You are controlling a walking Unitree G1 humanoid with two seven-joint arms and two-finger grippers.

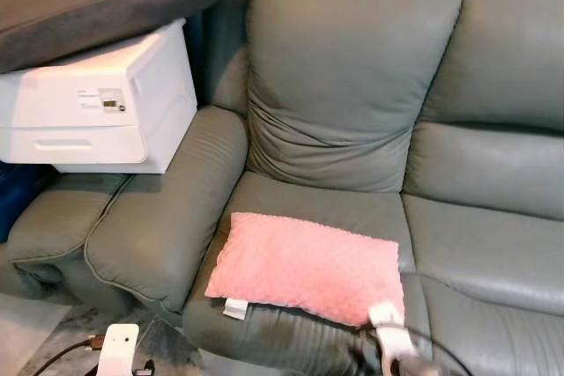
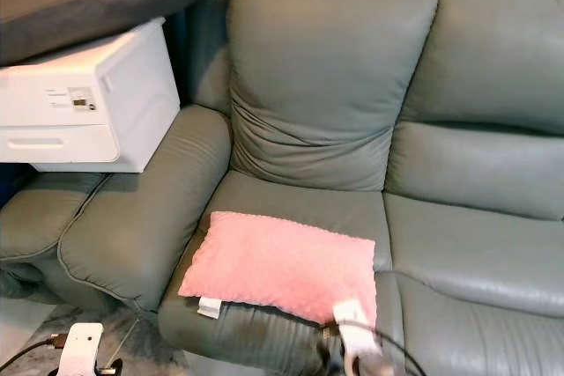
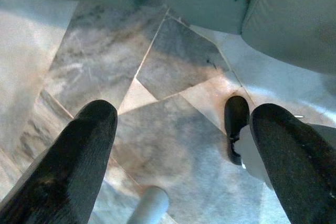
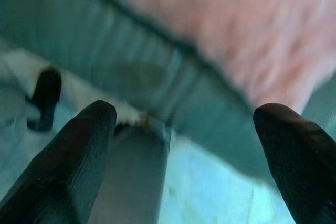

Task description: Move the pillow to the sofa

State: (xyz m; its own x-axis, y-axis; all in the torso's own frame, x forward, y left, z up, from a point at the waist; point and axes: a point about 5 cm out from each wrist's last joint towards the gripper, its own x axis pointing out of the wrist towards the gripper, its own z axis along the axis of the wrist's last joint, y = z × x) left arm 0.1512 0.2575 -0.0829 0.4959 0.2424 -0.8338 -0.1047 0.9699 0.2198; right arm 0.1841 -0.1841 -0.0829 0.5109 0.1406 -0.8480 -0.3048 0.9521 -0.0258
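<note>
Your right gripper [image 4: 184, 145] has its two black fingers spread wide apart with nothing between them; through the gap you see the front edge of the sofa seat and, just beyond it, the pink pillow [image 1: 304, 266]. From the head views, that arm sits low at the seat's front edge, right by the pillow's near right corner. Your left gripper [image 3: 184, 150] is also spread and empty, hanging over the marble floor [image 3: 157, 61] beside the sofa's base. The pillow lies flat on the sofa [image 1: 352, 68], on the leftmost seat cushion, its long axis running along the seat's front edge, white tag at the front left corner. The right arm is plainly nearer. By my reading the pillow is already placed.
</note>
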